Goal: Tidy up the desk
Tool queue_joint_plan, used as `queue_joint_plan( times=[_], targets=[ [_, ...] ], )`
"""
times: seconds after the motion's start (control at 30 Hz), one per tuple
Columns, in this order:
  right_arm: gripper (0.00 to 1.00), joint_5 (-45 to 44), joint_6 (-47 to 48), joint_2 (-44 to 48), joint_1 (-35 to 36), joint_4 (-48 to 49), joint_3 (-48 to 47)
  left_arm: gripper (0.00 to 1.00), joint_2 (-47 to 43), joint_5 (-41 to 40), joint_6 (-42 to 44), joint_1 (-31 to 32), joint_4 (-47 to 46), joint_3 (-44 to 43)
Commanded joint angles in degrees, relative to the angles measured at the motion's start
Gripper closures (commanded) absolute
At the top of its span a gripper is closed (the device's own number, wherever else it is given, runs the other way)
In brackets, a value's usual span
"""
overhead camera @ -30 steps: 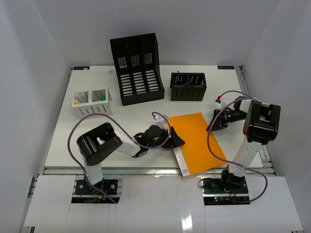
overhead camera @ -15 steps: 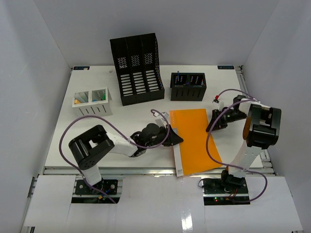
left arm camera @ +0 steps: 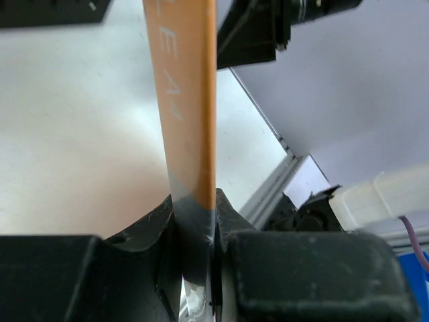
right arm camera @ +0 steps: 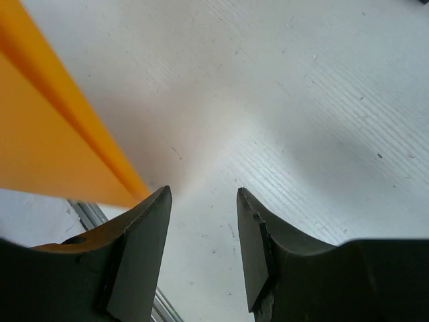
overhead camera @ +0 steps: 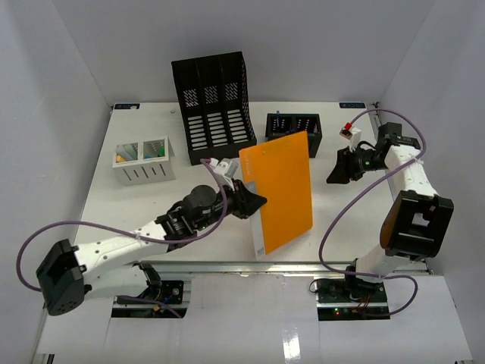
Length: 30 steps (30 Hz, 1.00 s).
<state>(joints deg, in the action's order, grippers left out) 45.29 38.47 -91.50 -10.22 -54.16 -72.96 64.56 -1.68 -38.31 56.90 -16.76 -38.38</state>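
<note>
My left gripper (overhead camera: 254,202) is shut on the left edge of an orange folder (overhead camera: 282,189) and holds it upright, lifted off the white desk (overhead camera: 136,212). In the left wrist view the folder's spine (left arm camera: 188,114) runs up from between the clamped jaws. My right gripper (overhead camera: 333,173) is open and empty, raised just right of the folder. In the right wrist view its fingers (right arm camera: 144,235) frame bare desk (right arm camera: 301,107), with the orange folder (right arm camera: 60,134) at the left.
A tall black file rack (overhead camera: 214,106) stands at the back centre. A small black pen holder (overhead camera: 294,134) sits to its right, partly behind the folder. A white divided tray (overhead camera: 144,158) with small items is at the left. The silver rail (overhead camera: 227,265) runs along the front edge.
</note>
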Motion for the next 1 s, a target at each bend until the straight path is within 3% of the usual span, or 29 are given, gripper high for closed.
queue_joint_plan(
  times=[0.0,0.2,0.37,0.67,0.97],
  targets=[
    [0.50,2.90,0.90,4.98,-0.07,-0.57,-1.85,1.00,-8.57,-14.22,6.56,-0.22,18.01,-7.20],
    [0.51,7.28,-0.64,7.91,0.08,2.47,1.82,1.00,-12.96,-24.05,12.27,-1.67,25.04,-14.80],
    [0.52,6.95,-2.56,8.97,1.67,6.67,6.22,1.00,-9.91,-27.77,19.74,-4.94,26.74,-23.24],
    [0.52,6.30,-9.40,10.37,8.02,17.77,14.24,1.00,4.49,-20.91,28.80,-22.44,26.86,-38.70],
    [0.52,7.36,-11.31,11.28,8.72,20.73,16.59,1.00,16.47,-17.30,31.01,-29.61,19.69,-45.23]
  ],
)
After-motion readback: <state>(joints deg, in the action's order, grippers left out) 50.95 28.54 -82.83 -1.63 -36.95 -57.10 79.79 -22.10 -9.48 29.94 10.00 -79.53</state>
